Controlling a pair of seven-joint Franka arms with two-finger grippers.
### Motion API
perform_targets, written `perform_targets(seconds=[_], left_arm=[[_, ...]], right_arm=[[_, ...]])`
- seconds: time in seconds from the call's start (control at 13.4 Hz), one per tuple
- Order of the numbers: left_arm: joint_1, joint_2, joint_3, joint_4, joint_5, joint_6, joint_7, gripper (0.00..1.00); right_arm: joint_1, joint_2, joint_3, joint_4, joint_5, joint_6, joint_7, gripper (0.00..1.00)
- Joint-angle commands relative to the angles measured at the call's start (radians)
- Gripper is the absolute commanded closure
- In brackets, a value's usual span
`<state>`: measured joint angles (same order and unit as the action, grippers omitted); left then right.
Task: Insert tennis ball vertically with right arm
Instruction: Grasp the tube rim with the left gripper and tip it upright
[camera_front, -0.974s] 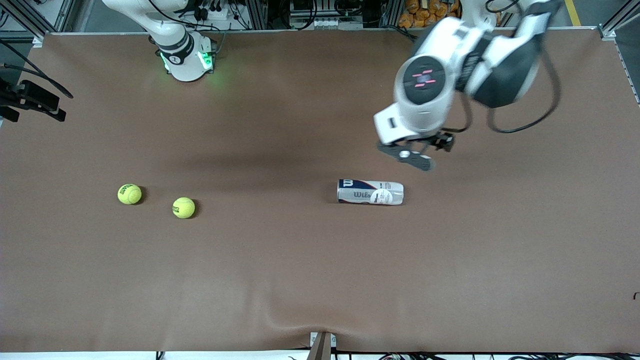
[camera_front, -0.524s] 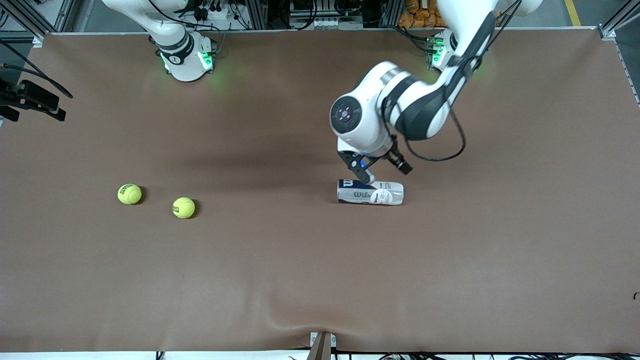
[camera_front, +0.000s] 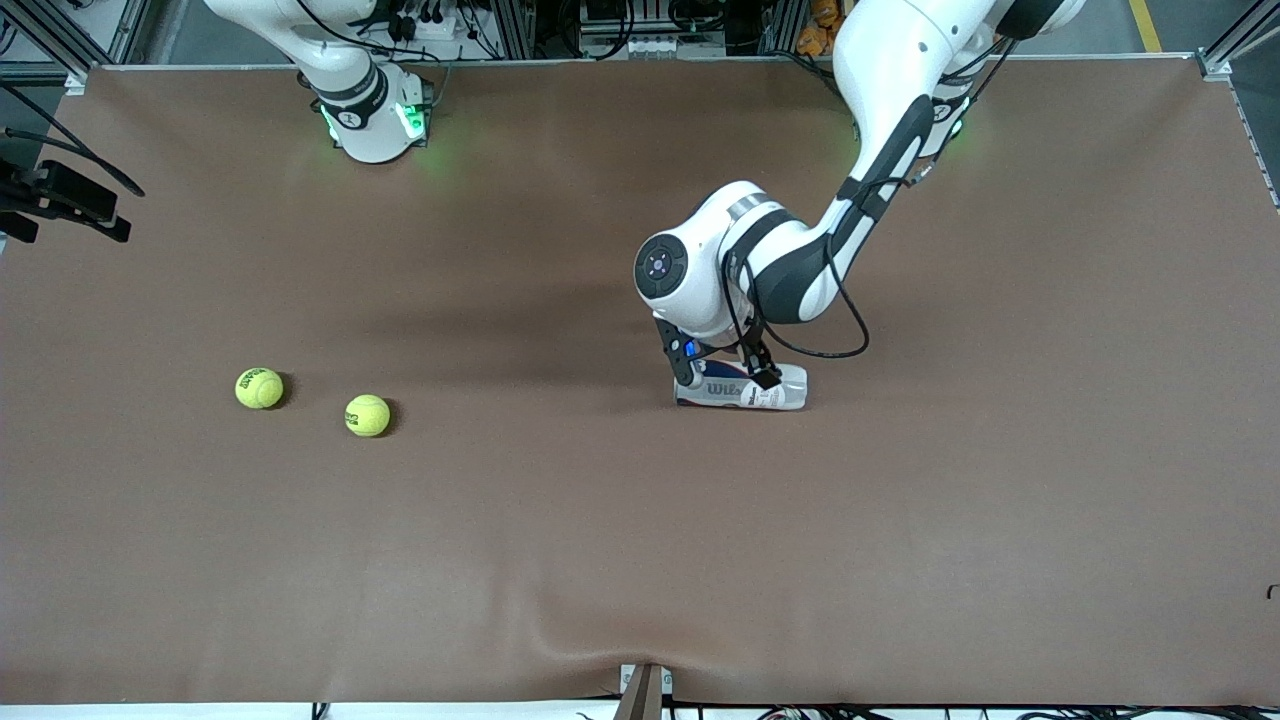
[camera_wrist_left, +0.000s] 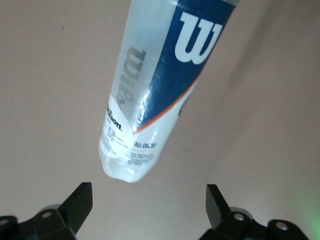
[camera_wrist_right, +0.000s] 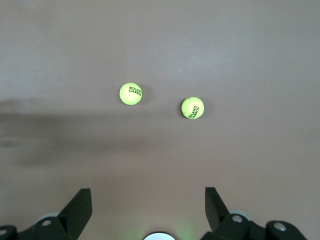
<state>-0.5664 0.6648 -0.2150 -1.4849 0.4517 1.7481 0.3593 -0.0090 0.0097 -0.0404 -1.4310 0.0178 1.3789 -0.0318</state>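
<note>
1. The tennis ball can (camera_front: 742, 386) is a clear plastic tube with a blue and white Wilson label. It lies on its side on the brown surface (camera_front: 600, 550), toward the left arm's end.
2. Two yellow-green tennis balls lie toward the right arm's end, well apart from the can and near each other: one ball (camera_front: 259, 388) closer to that end, the other ball (camera_front: 367, 415) a little nearer to the front camera

i see the brown table (camera_front: 600, 550) carrying two tennis balls (camera_front: 259, 388) (camera_front: 367, 415) near each other and a ball can (camera_front: 775, 392) lying on its side
</note>
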Motion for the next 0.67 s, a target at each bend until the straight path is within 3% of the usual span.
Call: perform_targets(seconds=[0.0,0.6], left_arm=[[0.002,0.028,0.003,0.029,0.057,0.028,0.096,0.0],[0.005,0.078,0.011,0.023,0.084,0.051,0.216,0.0]], right_arm=[[-0.017,0.004,0.005,0.011,0.016,-0.011,-0.01,0.0],[-0.016,0.004,0.005,0.011,0.016,-0.015,-0.008,0.0]])
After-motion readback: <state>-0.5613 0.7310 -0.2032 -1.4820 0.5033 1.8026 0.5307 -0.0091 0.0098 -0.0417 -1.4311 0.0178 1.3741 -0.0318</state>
